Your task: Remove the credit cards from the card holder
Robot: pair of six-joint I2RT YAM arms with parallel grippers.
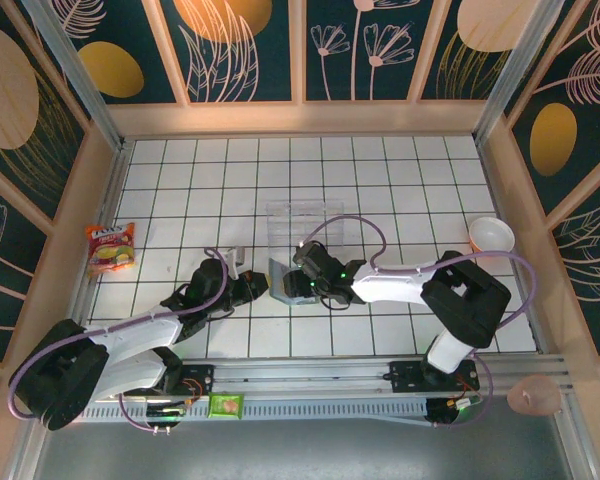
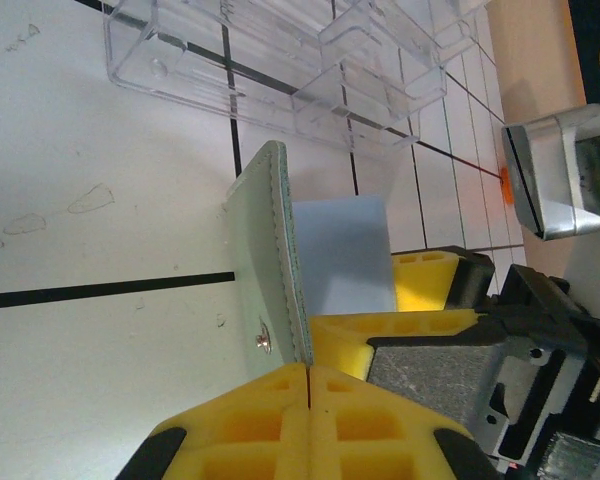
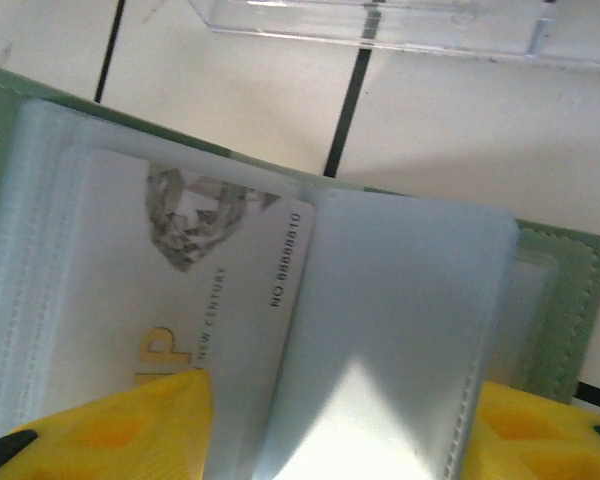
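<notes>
The grey-green card holder [image 1: 283, 288] lies open with its left cover lifted between my two grippers, just in front of a clear box. My left gripper [image 2: 308, 375] is shut on the edge of its cover [image 2: 265, 250], near the snap stud. My right gripper [image 3: 345, 425] is open around the inner sleeves. One yellow fingertip [image 3: 130, 430] lies over the sleeve that holds a white credit card [image 3: 195, 300] printed with a diamond and a number. The other fingertip [image 3: 545, 430] sits behind a loose frosted sleeve [image 3: 400, 330]. In the top view the grippers, left [image 1: 263, 288] and right [image 1: 302, 282], nearly meet.
A clear plastic box [image 1: 305, 225] lies on the tiles just beyond the holder and close to both wrists [image 2: 270, 60]. A snack packet [image 1: 111, 247] lies at the left wall and a white bowl [image 1: 492, 235] at the right. The silver metal thing nearby is the camera on my right wrist.
</notes>
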